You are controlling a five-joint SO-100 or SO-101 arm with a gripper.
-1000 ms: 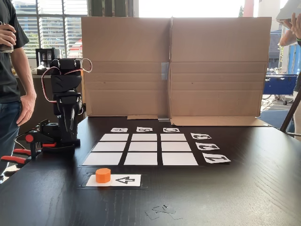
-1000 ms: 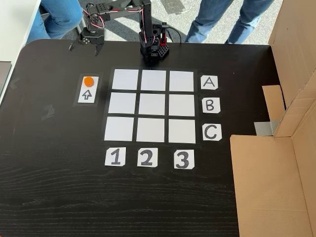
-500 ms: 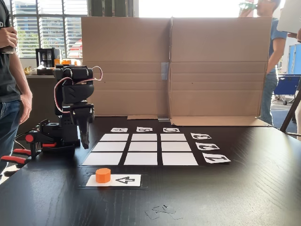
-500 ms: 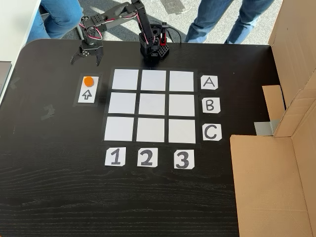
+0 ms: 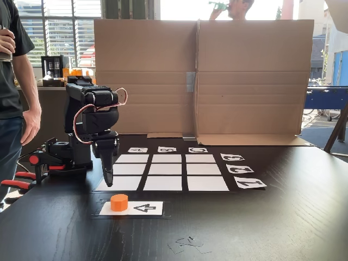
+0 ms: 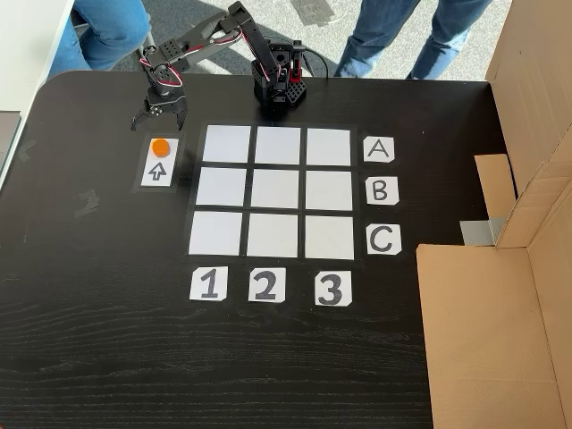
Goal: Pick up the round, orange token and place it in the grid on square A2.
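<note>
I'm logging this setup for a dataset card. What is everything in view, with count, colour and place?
token: one, orange, on the arrow card, beside the grid in the overhead-like fixed view.
grid: nine white squares, mid table.
label cards: six, white; A B C and 1 2 3 along two grid edges.
table: one, black.
cardboard screen: brown, at the table edge.
clamps: red-handled, by the arm base.
people: standing around the table.
gripper: black, open, above the token.
</note>
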